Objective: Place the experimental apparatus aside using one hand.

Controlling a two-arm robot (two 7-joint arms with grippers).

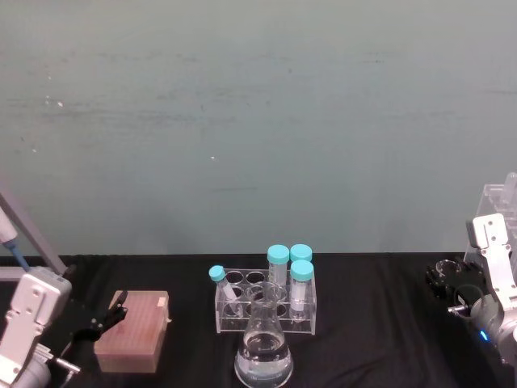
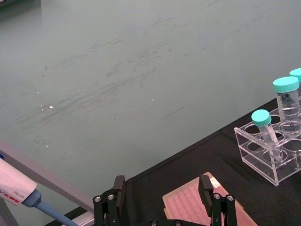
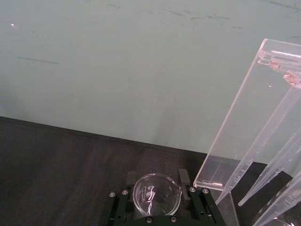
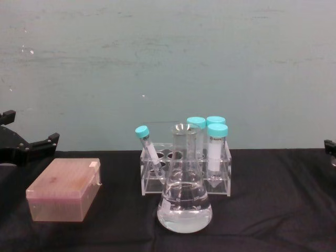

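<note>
A conical flask (image 1: 263, 353) (image 4: 184, 203) with clear liquid stands at the front centre of the black table. My right gripper (image 1: 449, 283) (image 3: 157, 181) is at the far right, shut on a small glass beaker (image 1: 448, 267) (image 3: 156, 195), whose rim shows between its fingers. Just beside it rises the tall acrylic stand (image 1: 497, 206) (image 3: 244, 122) with long clear tubes (image 3: 277, 160) hanging from it. My left gripper (image 1: 109, 315) (image 2: 162, 184) (image 4: 29, 128) is open at the far left, over the edge of a pink box.
A clear rack (image 1: 266, 305) (image 4: 186, 176) (image 2: 268, 150) with blue-capped tubes stands right behind the flask. The pink tip box (image 1: 133, 331) (image 4: 63, 197) (image 2: 188, 207) lies front left. A pipette (image 2: 19, 190) on a stand is at the far left. A teal wall backs the table.
</note>
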